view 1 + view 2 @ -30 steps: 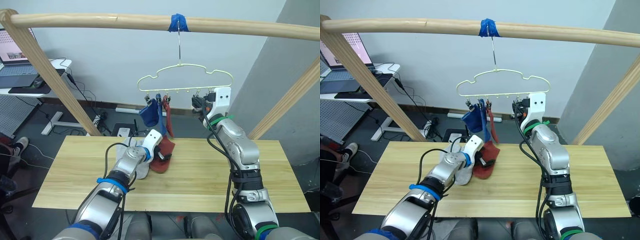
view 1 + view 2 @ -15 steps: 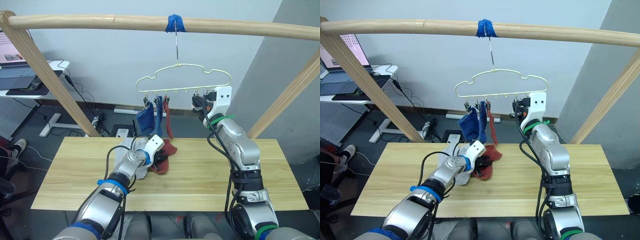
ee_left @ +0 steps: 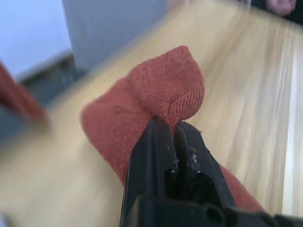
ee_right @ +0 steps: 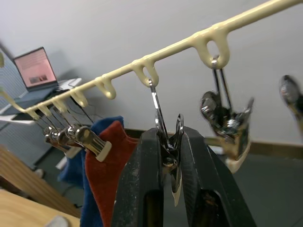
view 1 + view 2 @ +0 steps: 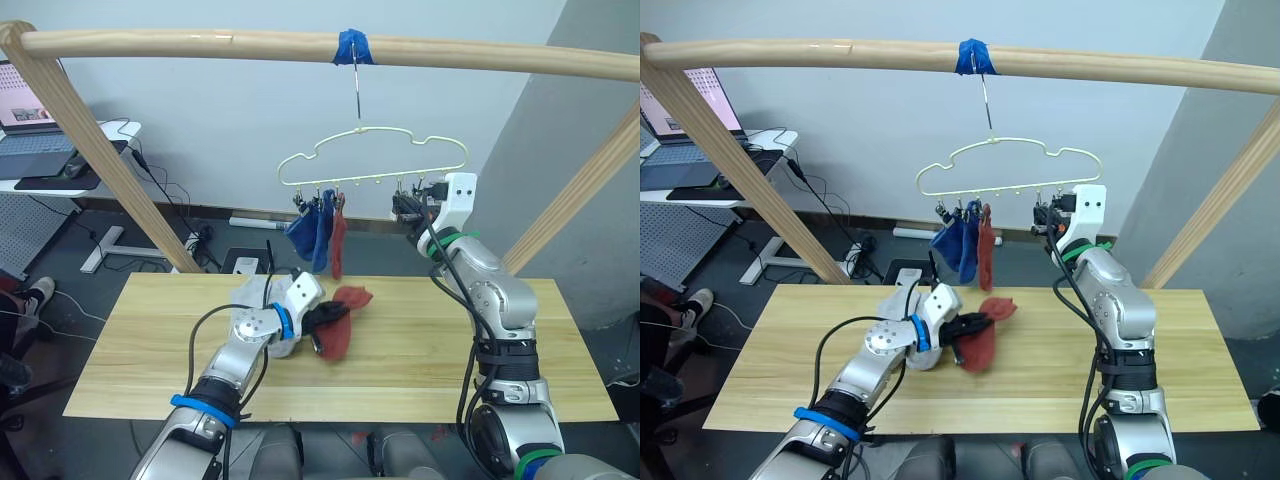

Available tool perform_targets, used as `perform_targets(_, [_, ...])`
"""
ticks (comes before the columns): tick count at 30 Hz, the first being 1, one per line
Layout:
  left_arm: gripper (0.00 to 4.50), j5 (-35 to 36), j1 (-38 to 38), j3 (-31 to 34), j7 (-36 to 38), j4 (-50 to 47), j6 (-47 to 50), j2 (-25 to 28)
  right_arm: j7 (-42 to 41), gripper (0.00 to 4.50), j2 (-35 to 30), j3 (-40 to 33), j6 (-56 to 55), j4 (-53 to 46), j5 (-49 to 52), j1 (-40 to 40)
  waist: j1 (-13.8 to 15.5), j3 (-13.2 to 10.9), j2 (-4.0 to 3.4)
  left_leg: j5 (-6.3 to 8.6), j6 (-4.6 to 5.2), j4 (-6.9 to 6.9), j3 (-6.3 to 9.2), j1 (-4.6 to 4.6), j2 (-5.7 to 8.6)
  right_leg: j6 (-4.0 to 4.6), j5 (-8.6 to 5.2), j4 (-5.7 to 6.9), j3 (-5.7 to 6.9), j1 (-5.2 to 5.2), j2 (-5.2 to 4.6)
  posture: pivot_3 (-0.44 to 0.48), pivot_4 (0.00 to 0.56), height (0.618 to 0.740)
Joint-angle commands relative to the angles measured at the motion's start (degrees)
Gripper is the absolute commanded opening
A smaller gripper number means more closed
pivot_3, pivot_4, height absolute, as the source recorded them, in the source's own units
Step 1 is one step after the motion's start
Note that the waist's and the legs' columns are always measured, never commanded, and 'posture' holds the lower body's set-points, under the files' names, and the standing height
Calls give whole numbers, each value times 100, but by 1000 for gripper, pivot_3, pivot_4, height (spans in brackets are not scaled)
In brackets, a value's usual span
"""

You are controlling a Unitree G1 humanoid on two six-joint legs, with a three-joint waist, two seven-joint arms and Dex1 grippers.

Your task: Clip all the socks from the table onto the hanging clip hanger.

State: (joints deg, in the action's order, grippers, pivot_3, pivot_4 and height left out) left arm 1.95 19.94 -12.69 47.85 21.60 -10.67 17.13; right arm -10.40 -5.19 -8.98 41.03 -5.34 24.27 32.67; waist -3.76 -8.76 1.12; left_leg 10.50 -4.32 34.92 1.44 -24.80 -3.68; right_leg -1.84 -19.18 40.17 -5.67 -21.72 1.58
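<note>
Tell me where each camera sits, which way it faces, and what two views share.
Head eyes: look forward and down over both arms at the table and clip hanger.
Left wrist: looks along the left gripper, shut on a rust red sock.
Right wrist: looks along the right gripper, squeezing a metal clip.
Shared: head and left wrist views show the sock.

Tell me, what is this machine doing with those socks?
It is hanging socks. Its left hand is pinching a rust red sock and holding it just above the table. Its right hand is up at the pale yellow clip hanger, squeezing one of its empty metal clips. Two blue socks and another red sock already hang from clips, and a light grey sock lies on the table by the left arm.
</note>
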Motion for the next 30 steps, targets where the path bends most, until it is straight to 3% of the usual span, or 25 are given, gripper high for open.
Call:
perform_targets(1, [7,249,-148,287,-253,-559,-427,-84,179,169,54,-344,523,-406,530,195,0,0,0,0,0,0,0,0,0,0,0,0,-1,1,0,-52,123,740])
perform_targets(7, [7,398,-286,444,-519,-797,-748,-281,693,169,224,-823,1367,-648,1197,402,0,0,0,0,0,1,2,0,0,0,0,1,1,0,0,-47,124,740])
perform_targets(14, [7,-4,-44,433,-1053,-673,-1343,-391,1565,169,661,-1453,2253,-804,2069,721,2,0,0,0,1,1,1,0,0,0,0,2,0,0,0,-45,127,740])
perform_targets(30, [7,-323,446,256,-1306,-137,-1924,-522,2129,169,781,-1434,2482,-897,2610,754,-39,0,-1,0,2,-1,0,0,1,-1,0,2,0,-1,1,-56,128,740])
